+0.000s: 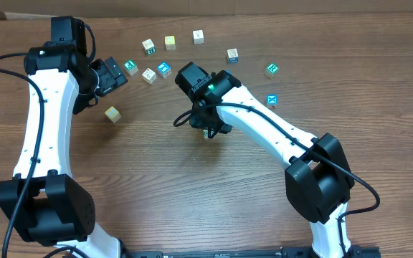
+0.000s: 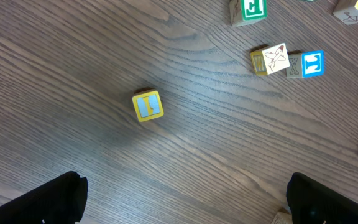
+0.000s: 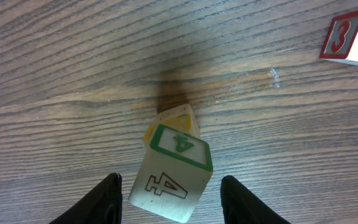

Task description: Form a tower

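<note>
**Wooden cube tower: two high, loads left to go**

Wood blocks, and not many of them stacked. The tower (image 3: 173, 174) is two cubes right now: a green 4 cube (image 3: 180, 144) sitting a bit skewed on a yellow-edged cube (image 3: 178, 118). It stands around the middle of the bench (image 1: 156, 186), well away from the far edge.

The right claw (image 3: 171, 199) is straddling the top cube. I can see a sliver of bench either side of it, so to me it looks released, not pinching. From overhead the arm hides the stack almost completely.

The left claw (image 2: 185, 193) is spread wide with nothing in it, hanging over bare bench near a lone yellow cube (image 2: 148, 105) toward the left edge.

So I'd call it an early start. About ten loose cubes (image 1: 198, 36) are scattered along the far edge and just right of the middle, none stacked. That crooked top cube probably wants squaring up before anything else goes on.
</note>
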### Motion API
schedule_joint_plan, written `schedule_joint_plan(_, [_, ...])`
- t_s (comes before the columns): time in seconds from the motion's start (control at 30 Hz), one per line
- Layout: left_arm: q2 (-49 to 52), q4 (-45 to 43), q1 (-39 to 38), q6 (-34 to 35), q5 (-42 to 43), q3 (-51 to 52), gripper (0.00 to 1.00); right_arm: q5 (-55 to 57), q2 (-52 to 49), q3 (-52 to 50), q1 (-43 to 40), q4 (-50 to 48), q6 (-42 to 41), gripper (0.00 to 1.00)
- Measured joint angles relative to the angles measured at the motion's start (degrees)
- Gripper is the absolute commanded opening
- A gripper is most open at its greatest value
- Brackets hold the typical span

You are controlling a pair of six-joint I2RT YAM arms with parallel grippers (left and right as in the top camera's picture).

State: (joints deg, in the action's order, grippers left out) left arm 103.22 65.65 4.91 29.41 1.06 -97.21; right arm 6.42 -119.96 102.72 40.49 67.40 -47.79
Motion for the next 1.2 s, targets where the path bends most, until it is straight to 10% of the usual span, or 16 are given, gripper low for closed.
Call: schedule_joint_plan(1.2, [0.00,0.00,0.00,0.00,-0.02,0.00,1.00,0.48,0.00,-3.85,0.00,-4.79,0.02,0.48])
